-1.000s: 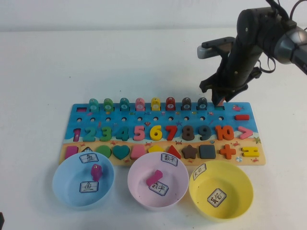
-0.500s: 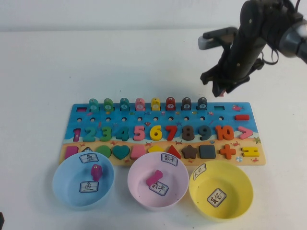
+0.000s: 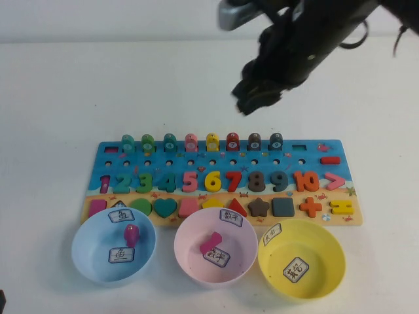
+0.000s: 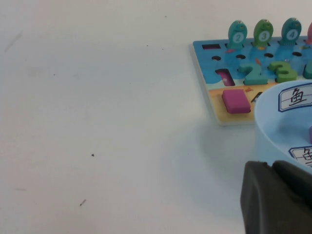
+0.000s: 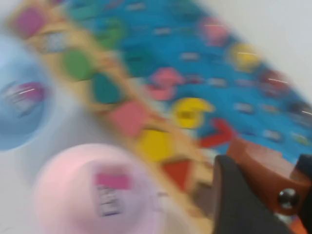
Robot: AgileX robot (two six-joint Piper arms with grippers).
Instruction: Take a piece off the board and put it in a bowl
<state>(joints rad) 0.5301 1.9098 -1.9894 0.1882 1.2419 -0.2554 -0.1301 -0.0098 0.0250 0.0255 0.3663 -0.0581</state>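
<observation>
My right gripper (image 3: 252, 98) hangs high above the table behind the board (image 3: 196, 159), blurred by motion. In the right wrist view it (image 5: 265, 183) is shut on the orange fish-like piece (image 5: 261, 163), which has a dark round dot; the piece is hidden in the high view. The light blue bowl (image 3: 82, 256) stands at the front left and holds a small magenta piece (image 3: 131, 234). It also shows in the right wrist view (image 5: 12, 124). My left gripper (image 4: 275, 195) is shut and empty, held above the table off to the left of the blue bowl.
A pink bowl (image 3: 190, 260) with a magenta piece (image 3: 211, 241) and a yellow bowl (image 3: 324, 252) stand in front of the board. Several fish pegs (image 3: 212, 141) stand along the board's far row. White table lies to the left (image 4: 97, 122).
My right gripper has lifted off the board's far right end with the orange piece and swung up and to the left. The left arm has not moved.
</observation>
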